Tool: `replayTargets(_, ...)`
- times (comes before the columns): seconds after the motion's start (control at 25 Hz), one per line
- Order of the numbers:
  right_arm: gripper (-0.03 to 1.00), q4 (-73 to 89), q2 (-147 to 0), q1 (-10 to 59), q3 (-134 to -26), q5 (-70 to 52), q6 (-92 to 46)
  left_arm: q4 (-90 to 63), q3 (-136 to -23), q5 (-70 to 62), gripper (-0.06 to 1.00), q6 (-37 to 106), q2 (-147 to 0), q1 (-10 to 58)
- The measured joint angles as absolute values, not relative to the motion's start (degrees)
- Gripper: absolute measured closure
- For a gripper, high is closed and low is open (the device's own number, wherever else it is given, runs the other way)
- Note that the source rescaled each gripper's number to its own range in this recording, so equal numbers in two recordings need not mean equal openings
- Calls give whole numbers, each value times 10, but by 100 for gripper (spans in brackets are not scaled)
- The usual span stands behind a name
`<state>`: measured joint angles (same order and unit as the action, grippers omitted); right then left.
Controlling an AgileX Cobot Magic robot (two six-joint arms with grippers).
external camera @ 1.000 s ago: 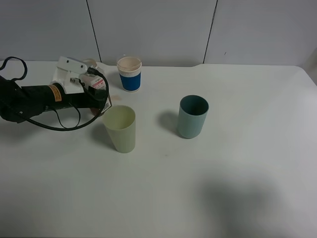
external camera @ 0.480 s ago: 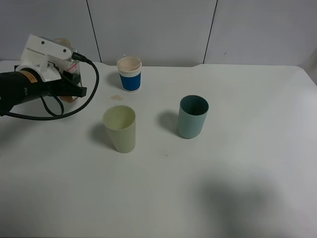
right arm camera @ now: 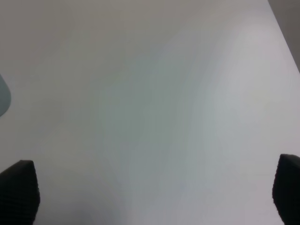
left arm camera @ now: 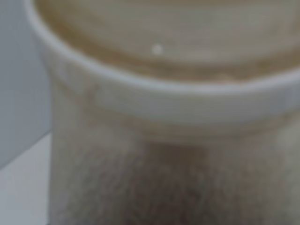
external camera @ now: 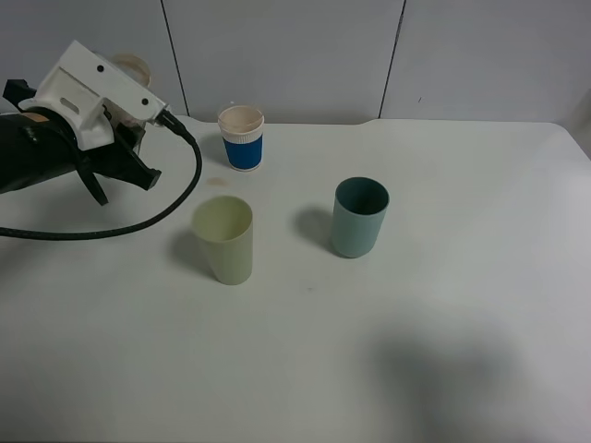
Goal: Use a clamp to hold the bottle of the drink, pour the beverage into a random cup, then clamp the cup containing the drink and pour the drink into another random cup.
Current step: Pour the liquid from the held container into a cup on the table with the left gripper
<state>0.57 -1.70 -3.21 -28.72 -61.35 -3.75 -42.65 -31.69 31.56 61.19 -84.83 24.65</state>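
- Right hand hangs over bare tabletop, its two dark fingertips spread wide with nothing between them; it does not show in the high view.
- Pale yellow-green cup stands upright nearest the front, left of the middle.
- Teal cup stands upright a little farther back and to the right, well apart from the yellow-green one; a sliver of it shows in the right wrist view.
- Black cable loops over the tabletop from the left arm, passing near the yellow-green cup.
- Left hand is raised over the far left of the tabletop, gripping the drink bottle. The beige bottle fills the left wrist view, blurred, and the fingers are out of that view.
- From the high camera only the bottle's rim peeks above the white wrist mount.
- Blue cup with a white rim stands upright at the back, near the wall, right of the left hand.
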Motion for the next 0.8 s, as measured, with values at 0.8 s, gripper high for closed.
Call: replayTargets(0.8,-3,6,-17,-32,-287,-614,-38,-743,-317,442,93,1137,-839,448)
